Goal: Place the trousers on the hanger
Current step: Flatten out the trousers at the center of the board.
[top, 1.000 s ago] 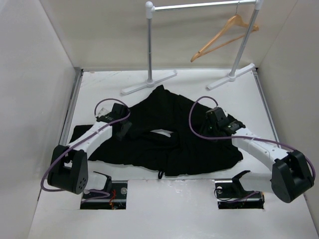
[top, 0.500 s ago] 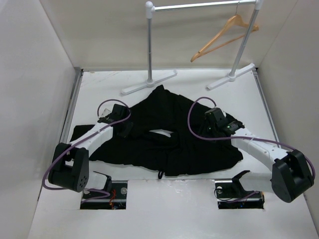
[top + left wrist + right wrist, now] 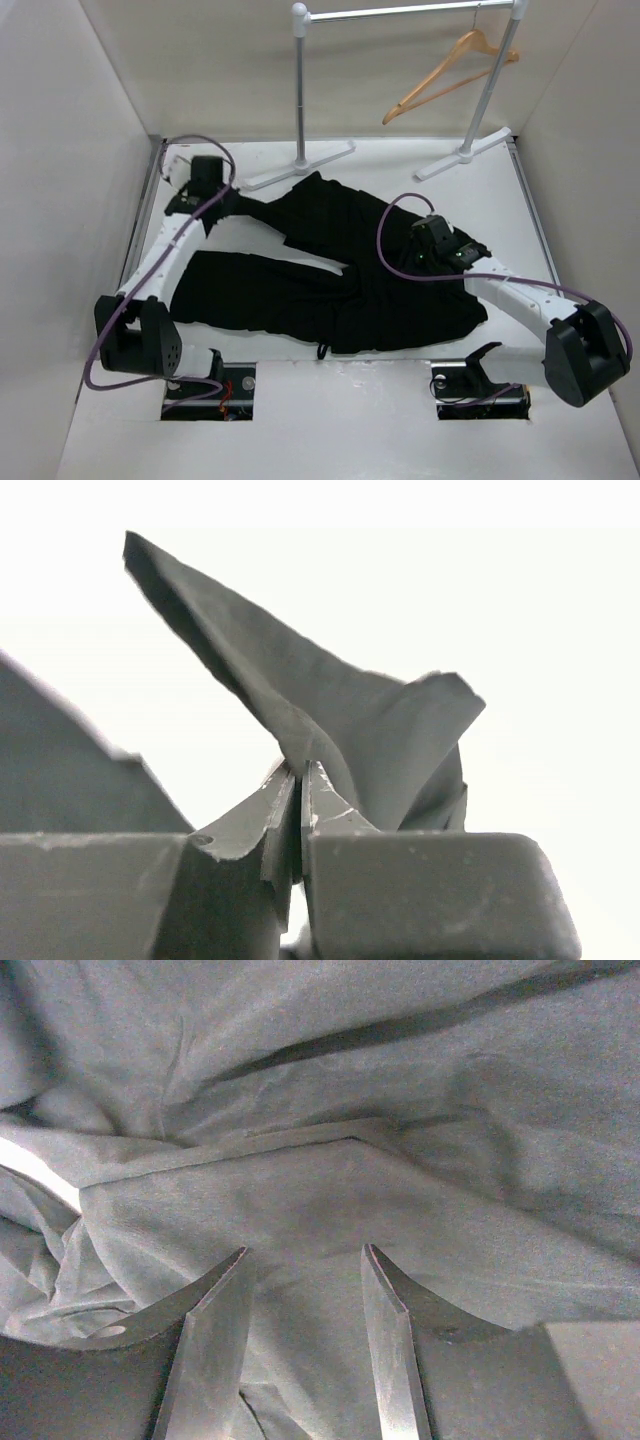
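Trousers (image 3: 330,270) are on the white table (image 3: 400,405), spread in a crumpled black heap between the two arms. One section is drawn out toward the far-left corner.

Left gripper (image 3: 298,775) is clamped on the trousers. The wrist view shows the jaws together with a pinched flap of cloth standing up out of them. In the top view it sits at the far-left end of the drawn-out section.

Right gripper (image 3: 305,1260) has its fingers apart, low over the right side of the heap, with nothing between them. Can't tell whether the tips touch the cloth.

Hanger (image 3: 450,68) hangs tilted by its hook on the grey rail stand (image 3: 300,90) at far right, well apart from the trousers and untouched.

My read on the step: this is early, with the garment being pulled out straight before any hanging.

The next move calls for the left gripper to swing the cloth further out to the far left and let go. A seam line shows just ahead of the right gripper's fingers. Later both arms lift together and carry the cloth to the crossbar. The hanger looks free to swing, so feeding the legs through will need a slow approach.
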Motion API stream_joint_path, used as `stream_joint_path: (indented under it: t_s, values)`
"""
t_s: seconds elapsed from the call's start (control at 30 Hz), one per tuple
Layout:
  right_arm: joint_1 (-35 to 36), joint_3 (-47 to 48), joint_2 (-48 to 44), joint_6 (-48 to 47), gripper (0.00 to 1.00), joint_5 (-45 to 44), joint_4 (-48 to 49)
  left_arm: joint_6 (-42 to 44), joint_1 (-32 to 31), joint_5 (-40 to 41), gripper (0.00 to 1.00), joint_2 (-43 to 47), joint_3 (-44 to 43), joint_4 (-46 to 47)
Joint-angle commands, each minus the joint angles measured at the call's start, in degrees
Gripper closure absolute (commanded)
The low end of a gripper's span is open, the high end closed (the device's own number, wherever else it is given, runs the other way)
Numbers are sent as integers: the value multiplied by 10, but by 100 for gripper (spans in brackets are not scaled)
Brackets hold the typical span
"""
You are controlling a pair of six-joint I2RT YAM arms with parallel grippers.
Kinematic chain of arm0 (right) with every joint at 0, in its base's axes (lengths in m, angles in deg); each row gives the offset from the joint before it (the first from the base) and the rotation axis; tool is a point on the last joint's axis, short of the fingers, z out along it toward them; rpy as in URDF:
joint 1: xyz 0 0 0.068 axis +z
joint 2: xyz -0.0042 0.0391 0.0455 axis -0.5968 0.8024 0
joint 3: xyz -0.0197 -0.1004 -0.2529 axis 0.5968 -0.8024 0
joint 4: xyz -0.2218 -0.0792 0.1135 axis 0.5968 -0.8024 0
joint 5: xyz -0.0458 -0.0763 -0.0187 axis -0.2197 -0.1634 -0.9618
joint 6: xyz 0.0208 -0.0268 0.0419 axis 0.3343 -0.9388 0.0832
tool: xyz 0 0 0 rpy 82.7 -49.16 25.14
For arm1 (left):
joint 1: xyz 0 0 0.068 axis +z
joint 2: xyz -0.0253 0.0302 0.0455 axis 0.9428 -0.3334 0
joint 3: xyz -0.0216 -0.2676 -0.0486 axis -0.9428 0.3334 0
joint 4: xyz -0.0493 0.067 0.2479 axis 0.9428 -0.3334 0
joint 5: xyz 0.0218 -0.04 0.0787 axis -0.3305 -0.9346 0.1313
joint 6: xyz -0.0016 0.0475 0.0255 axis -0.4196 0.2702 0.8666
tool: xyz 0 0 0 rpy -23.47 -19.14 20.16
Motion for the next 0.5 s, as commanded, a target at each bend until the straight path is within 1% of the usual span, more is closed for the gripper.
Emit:
stream_joint_path:
  t_s: [0.0, 0.07, 0.13, 0.23, 0.27, 0.3, 0.33, 0.37, 0.4, 0.47]
  values:
    - [-10, 11, -4, -11, 48, 7, 25, 118, 64, 74, 98, -32, -102, 1]
    - [-14, 9, -6, -14, 48, 10, 26, 169, 103, 110, 98, -60, -153, -1]
    - [-19, 7, -11, -15, 48, 12, 26, 198, 136, 138, 97, -84, -184, 7]
    - [-26, 3, -18, -17, 48, 18, 26, 205, 194, 146, 93, -120, -203, 19]
    - [-27, 1, -20, -17, 47, 21, 26, 203, 212, 151, 90, -133, -207, 22]
    - [-28, 0, -21, -17, 47, 23, 26, 202, 228, 154, 86, -147, -212, 23]
    - [-29, -1, -24, -18, 45, 24, 26, 202, 241, 161, 80, -163, -219, 16]
    - [-32, -1, -27, -19, 43, 25, 24, 201, 253, 165, 71, -174, -224, 4]
    - [-34, -1, -31, -20, 41, 25, 23, 199, 261, 168, 64, -183, -231, -17]
    - [-42, -1, -44, -20, 37, 25, 20, 186, 271, 180, 54, -178, -230, -58]
